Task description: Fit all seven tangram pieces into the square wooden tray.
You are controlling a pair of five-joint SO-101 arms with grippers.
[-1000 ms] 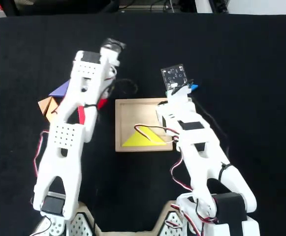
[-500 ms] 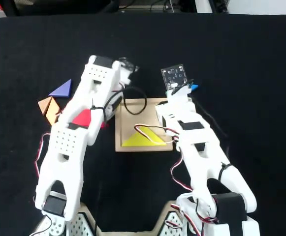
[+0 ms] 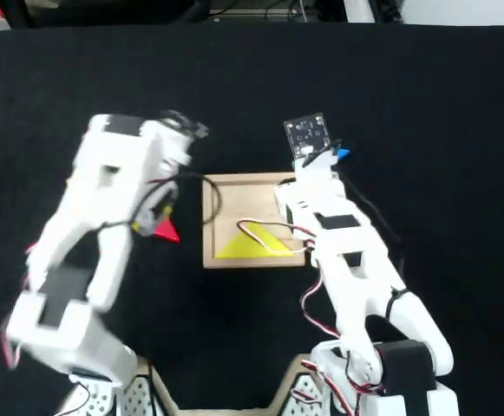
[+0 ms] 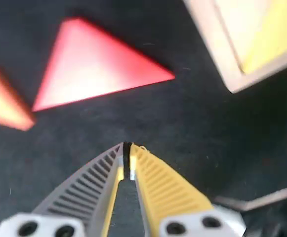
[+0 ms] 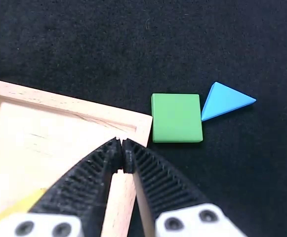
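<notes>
Tray [image 3: 225, 199]: centre of the high view, on the black counter [image 3: 442, 104]; yellow triangle [image 3: 250, 244] lies in its lower part.
Left hand [image 4: 127, 148]: fingertips pressed together, holding nothing, near the red triangle [image 4: 91, 64] left of the tray.
Right hand [image 5: 121, 145]: pressed together over the tray's corner; green square [image 5: 177, 117] and blue triangle [image 5: 225, 101] lie just outside it.

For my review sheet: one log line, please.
wooden tray: yellow triangle inside; left gripper: shut, near red triangle; right gripper: shut, above tray rim
</notes>
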